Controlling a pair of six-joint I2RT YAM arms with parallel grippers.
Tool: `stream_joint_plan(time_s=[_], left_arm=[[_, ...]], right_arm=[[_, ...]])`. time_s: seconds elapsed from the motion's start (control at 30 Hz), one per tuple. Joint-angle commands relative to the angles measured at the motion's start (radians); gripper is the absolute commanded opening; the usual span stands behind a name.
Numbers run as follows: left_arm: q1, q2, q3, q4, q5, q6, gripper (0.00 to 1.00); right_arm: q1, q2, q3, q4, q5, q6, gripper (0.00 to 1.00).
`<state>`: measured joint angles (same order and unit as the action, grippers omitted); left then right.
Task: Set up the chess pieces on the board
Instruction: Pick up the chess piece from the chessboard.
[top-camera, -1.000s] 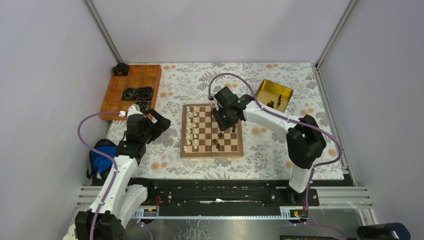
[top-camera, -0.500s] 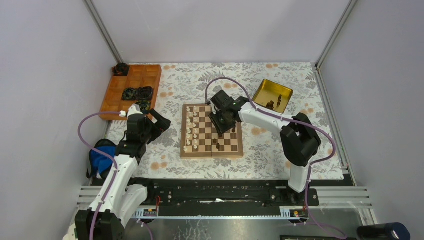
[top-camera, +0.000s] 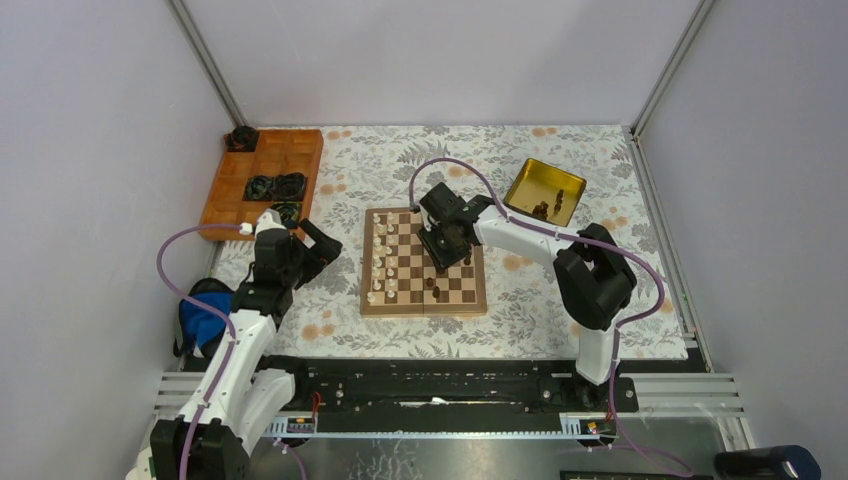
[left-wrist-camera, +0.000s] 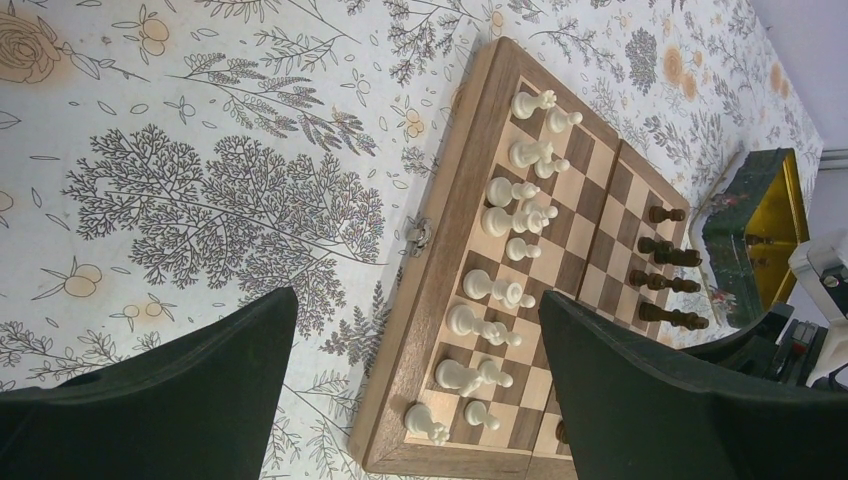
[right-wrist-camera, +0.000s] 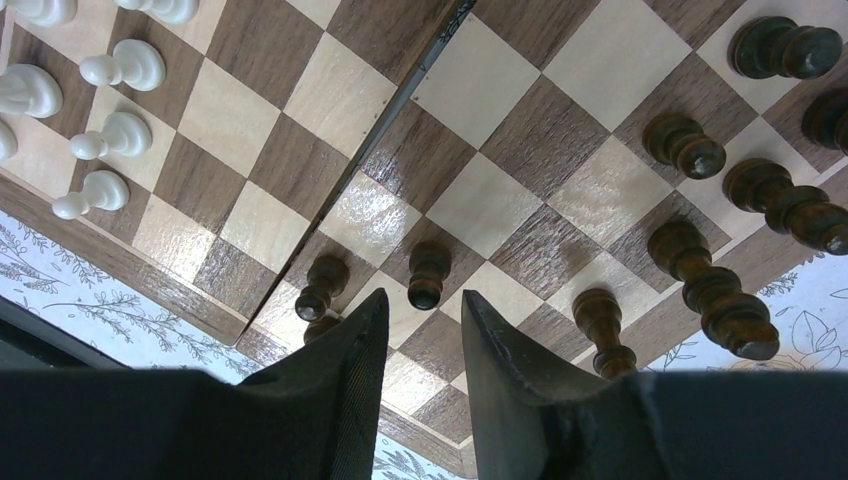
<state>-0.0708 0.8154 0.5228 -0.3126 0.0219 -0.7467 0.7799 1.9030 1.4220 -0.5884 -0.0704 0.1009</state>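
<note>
Pale grey walls (top-camera: 450, 60) and metal corner posts close in the worktop (top-camera: 580, 150), which is covered by a white cloth printed with grey leaves and orange blossoms. The board (left-wrist-camera: 440, 250), glossy wood in dark and tan squares with a brown border and a small metal clasp, lies straight ahead of my left fingers (left-wrist-camera: 255, 345). They stand wide apart above the cloth with nothing between them, and their black bulk cuts off the board's nearest corner. Past the board from them a gold-lined tin (left-wrist-camera: 775, 225) is half lost behind the right arm; its contents are too small to name. Rows of turned cream pieces (left-wrist-camera: 510, 215) fill the board's side nearer those fingers. My right fingers (right-wrist-camera: 375, 325) hang low over the board, narrowly apart, gripping nothing I can see. Dark pieces (right-wrist-camera: 690, 145) stand to their right. One dark pawn (right-wrist-camera: 428, 275) stands just ahead of the gap, and I cannot tell if the tips touch it.
</note>
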Motion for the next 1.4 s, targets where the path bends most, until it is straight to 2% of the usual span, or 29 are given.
stream_joint_plan(time_s=[0.0,0.27,0.63,1.07,1.37], left_arm=[[0.006,-0.006,-0.013,0.041,-0.003,0.003,0.99],[0.006,-0.005,-0.019,0.045,-0.004,0.001,0.99],[0.006,0.003,-0.023,0.058,-0.002,-0.003,0.99],[0.006,0.008,-0.023,0.064,0.000,0.001,0.99],[0.006,0.010,-0.017,0.060,-0.005,0.011,0.99]], right_arm=[[0.011,0.018,0.039,0.017,0.000,-0.019,0.39],[0.011,0.041,0.063,0.011,-0.001,-0.029,0.30],[0.011,0.027,0.076,0.010,0.031,-0.038,0.12],[0.010,0.046,0.132,0.001,0.173,-0.006,0.08],[-0.020,0.086,0.177,-0.021,0.202,0.067,0.03]])
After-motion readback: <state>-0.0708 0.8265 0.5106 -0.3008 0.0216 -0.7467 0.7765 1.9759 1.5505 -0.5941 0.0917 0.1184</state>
